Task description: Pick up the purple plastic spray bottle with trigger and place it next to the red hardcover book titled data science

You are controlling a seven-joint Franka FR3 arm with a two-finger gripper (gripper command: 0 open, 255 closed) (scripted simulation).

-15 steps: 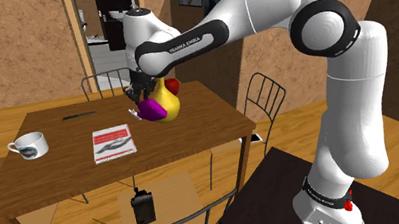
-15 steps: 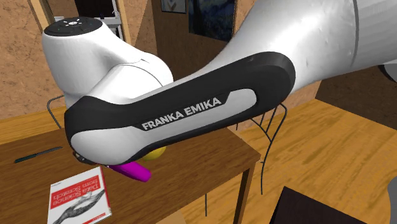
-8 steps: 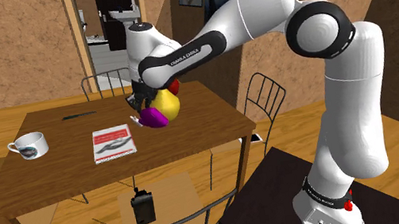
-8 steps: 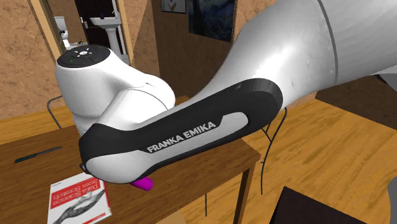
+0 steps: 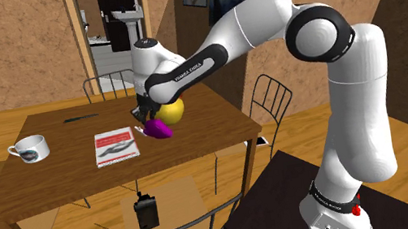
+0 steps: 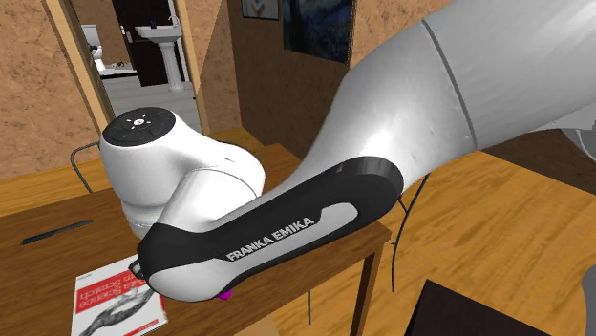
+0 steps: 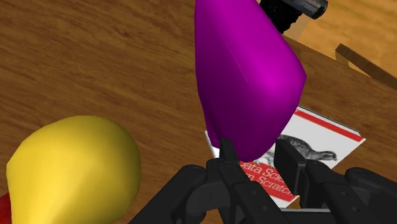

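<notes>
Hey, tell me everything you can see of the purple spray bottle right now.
The spray bottle looks smooth and glossy: a purple tapering body. No trigger is plain to see. The gripper clasps the purple bottle's narrow end, holding it tilted low over the wooden table, just to the shoulder view's right of the red-and-white book. Whether it touches the tabletop I cannot tell.

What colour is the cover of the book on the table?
White with red bands; the book shows best in the shoulder view.
</notes>
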